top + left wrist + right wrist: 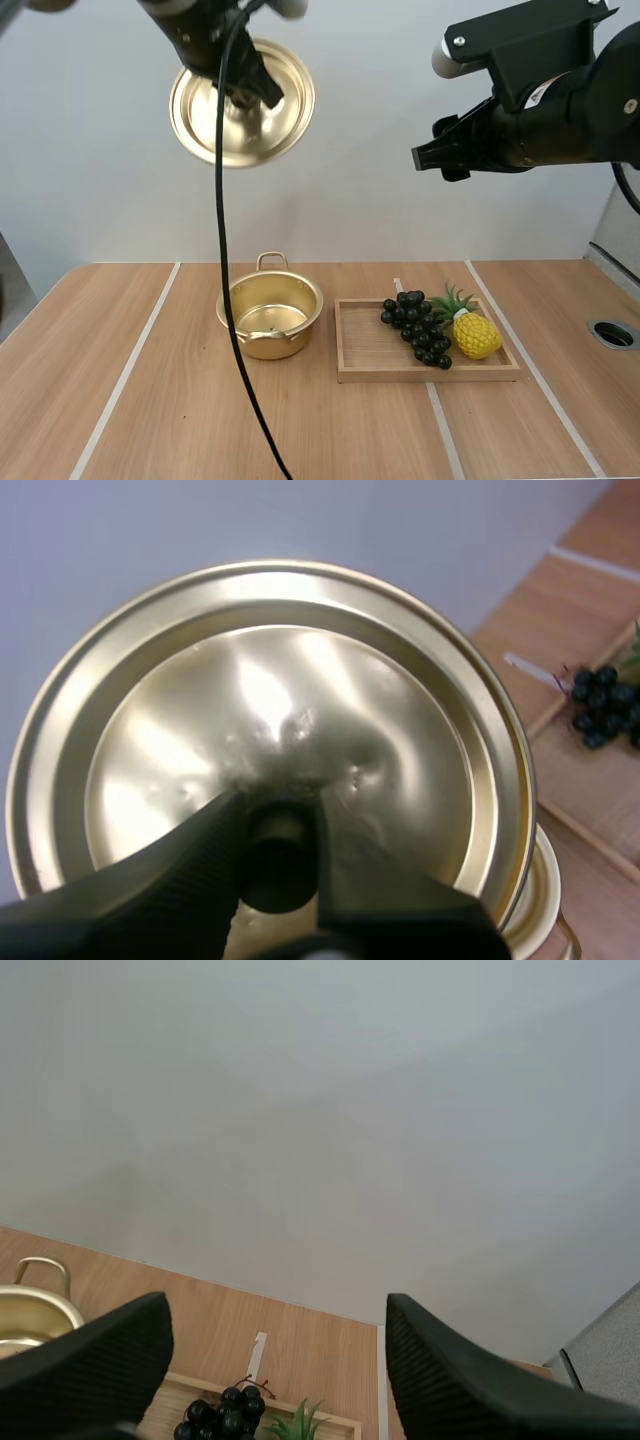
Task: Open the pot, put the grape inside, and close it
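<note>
The gold pot (270,318) stands open on the table, left of the wooden tray (360,352). Its gold lid (242,102) hangs high above it, top side facing me, with my left gripper (256,88) shut on the knob (277,860); in the left wrist view the lid (270,720) looms over the fingers. A dark bunch of grapes (417,326) lies in the tray; the same grapes (222,1418) lie below my right gripper. My right gripper (432,157) hovers high over the tray, fingers (90,1365) wide apart and holding nothing.
A yellow toy pineapple (473,332) lies in the tray right of the grapes. A round hole (613,334) sits in the table at the far right. White strips run across the wooden tabletop.
</note>
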Robot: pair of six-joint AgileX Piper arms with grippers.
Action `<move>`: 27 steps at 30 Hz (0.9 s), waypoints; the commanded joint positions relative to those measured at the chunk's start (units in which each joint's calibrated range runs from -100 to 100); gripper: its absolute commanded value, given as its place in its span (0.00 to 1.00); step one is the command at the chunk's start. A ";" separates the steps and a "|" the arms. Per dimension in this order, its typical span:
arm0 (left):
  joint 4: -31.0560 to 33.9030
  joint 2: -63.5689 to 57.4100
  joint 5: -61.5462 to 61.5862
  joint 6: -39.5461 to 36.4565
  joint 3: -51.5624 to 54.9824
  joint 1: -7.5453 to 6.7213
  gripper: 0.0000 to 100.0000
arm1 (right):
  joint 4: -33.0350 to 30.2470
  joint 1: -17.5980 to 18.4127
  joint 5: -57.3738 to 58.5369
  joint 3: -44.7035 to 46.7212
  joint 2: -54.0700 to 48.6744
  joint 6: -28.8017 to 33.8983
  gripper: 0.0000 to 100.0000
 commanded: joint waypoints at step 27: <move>9.59 -5.64 -38.84 -18.96 -45.36 -0.13 0.00 | 3.92 0.01 23.96 -0.53 29.98 -8.07 1.00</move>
